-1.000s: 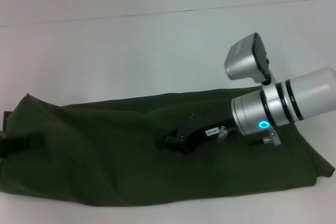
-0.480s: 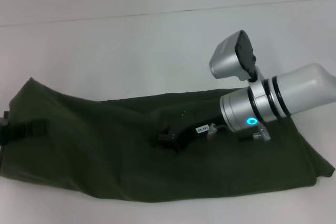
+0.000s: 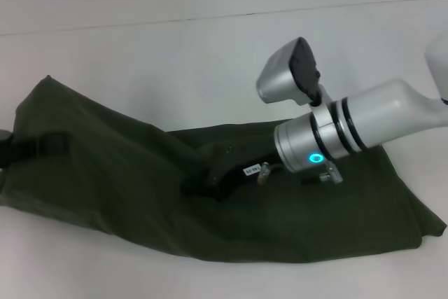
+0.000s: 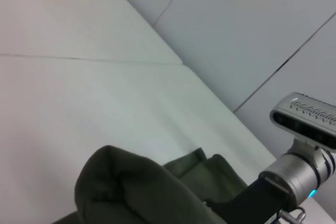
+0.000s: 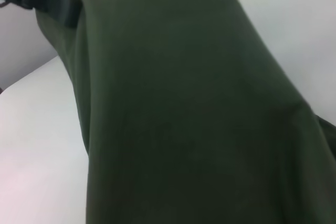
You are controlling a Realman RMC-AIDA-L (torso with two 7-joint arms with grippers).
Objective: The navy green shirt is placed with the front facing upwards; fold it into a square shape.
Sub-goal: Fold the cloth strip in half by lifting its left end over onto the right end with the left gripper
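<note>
The right gripper [image 3: 199, 188] pinches the navy green shirt [image 3: 126, 187] at mid-cloth. The left gripper [image 3: 31, 148] clamps its raised left end, a bunched fold [image 4: 126, 192] in the left wrist view. Bare table [image 3: 175, 68] lies beyond the far edge.

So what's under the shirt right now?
The shirt lies folded on the white table, the only thing showing around it. The right gripper rests on top of it; the left gripper is at its far left edge. Anything beneath the cloth is covered.
</note>
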